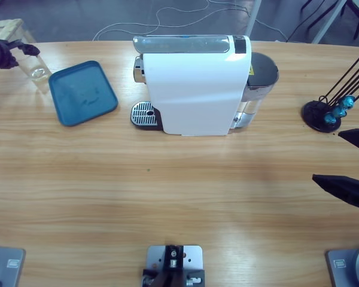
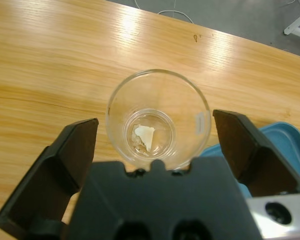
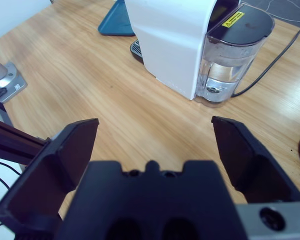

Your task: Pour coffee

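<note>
Glass (image 2: 158, 120) stands between left gripper's (image 2: 157, 145) wide-open jaws, untouched

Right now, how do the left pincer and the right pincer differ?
The left pincer is at the table's far left corner beside the blue tray; the right pincer hangs at the right edge near the capsule stand. The left has a clear glass between its jaws without gripping it; the right has only bare table. Both are open.
</note>
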